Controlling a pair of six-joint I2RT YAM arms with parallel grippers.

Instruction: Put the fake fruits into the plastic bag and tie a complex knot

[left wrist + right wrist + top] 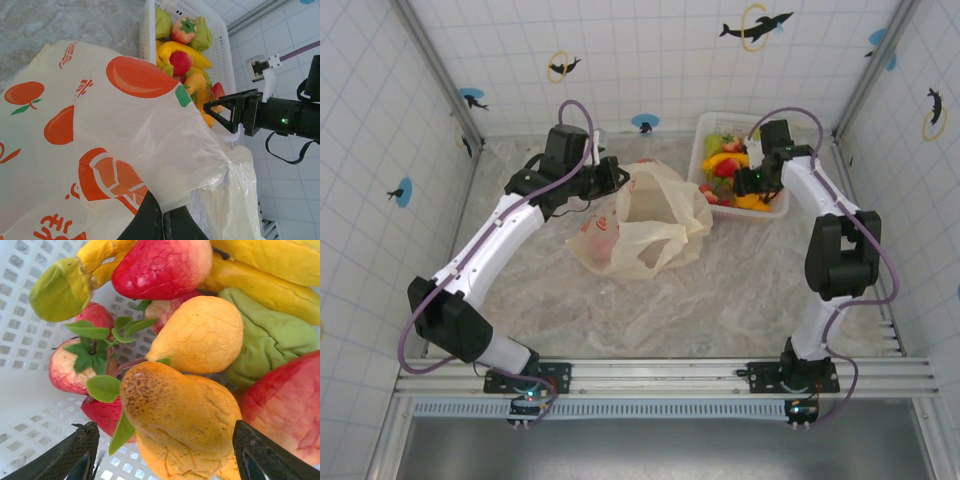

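Left arm (495, 235) far forward, left fingers (147, 225) tight together; right arm (815, 188) forward, right fingers (70, 457) wide apart

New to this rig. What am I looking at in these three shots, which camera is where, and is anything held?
Two small robot arms are bolted at the near edge of a table, each ending in a two-finger gripper. The top view looks down from above and behind them; the other two come from a camera on each wrist. On the table lie a cream plastic bag with printed fruit and a white basket of fake fruits. The left gripper is shut on the plastic bag's edge. The right gripper is open over the basket, its fingers either side of an orange pear, not closed on it.
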